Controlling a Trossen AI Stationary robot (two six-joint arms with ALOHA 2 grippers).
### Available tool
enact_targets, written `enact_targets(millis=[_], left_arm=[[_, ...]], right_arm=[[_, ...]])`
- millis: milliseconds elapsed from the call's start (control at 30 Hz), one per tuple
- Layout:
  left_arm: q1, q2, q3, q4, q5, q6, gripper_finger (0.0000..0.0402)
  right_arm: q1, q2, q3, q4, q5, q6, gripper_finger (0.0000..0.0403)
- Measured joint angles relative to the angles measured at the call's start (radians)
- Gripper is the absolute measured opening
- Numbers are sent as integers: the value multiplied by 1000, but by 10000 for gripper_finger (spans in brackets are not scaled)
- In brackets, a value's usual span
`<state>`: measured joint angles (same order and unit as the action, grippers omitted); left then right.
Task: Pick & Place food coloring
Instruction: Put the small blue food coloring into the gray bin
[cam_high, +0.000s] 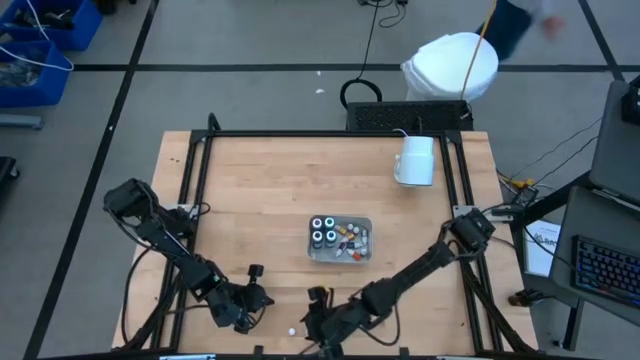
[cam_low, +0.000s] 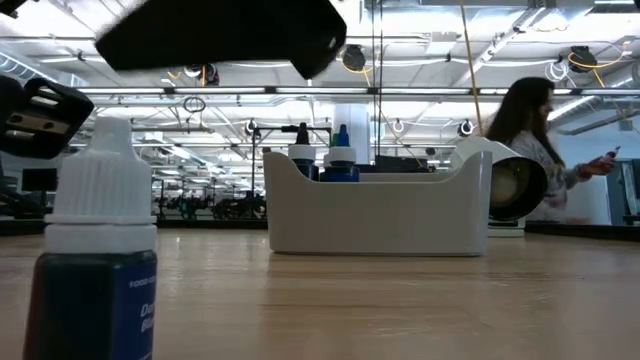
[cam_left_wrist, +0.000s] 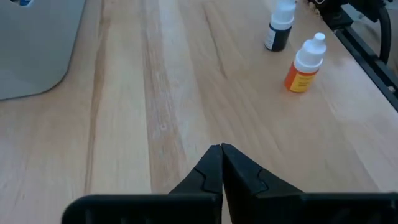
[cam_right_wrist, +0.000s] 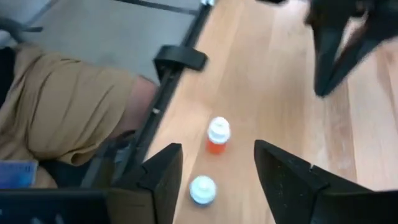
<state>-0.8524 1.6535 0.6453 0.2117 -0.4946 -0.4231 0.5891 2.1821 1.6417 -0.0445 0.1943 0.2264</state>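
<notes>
Right gripper is hovering with fingers spread, released, above two upright dropper bottles near the table's front edge; left gripper is sitting clenched nearby; more bottles are filling the clear tray

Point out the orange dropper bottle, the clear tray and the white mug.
orange dropper bottle (cam_left_wrist: 305, 70): left wrist view, on its body.
clear tray (cam_high: 366, 236): high view, on its right rim.
white mug (cam_high: 416, 160): high view, on its side.

Both claws low near a white-capped bottle, front edge.
</notes>
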Motion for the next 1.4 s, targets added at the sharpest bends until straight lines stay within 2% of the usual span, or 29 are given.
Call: enact_targets(millis=[200, 400, 767, 1133, 1267, 1400], left_arm=[[1, 0, 0, 0, 0, 21, 40], [6, 0, 0, 3, -3, 29, 46], [52, 0, 0, 1, 0, 27, 47], [74, 0, 1, 1, 83, 24, 47], [74, 0, 1, 0, 86, 22, 47], [74, 0, 1, -1, 86, 24, 47]], right_arm=[[-4, 10, -1, -21, -95, 29, 198], [-5, 10, -1, -50, -116, 34, 197], [-20, 77, -1, 1, -71, 37, 192], [-20, 87, -1, 21, -64, 22, 190], [-20, 87, -1, 18, -64, 23, 171], [-20, 87, -1, 18, -65, 44, 126]])
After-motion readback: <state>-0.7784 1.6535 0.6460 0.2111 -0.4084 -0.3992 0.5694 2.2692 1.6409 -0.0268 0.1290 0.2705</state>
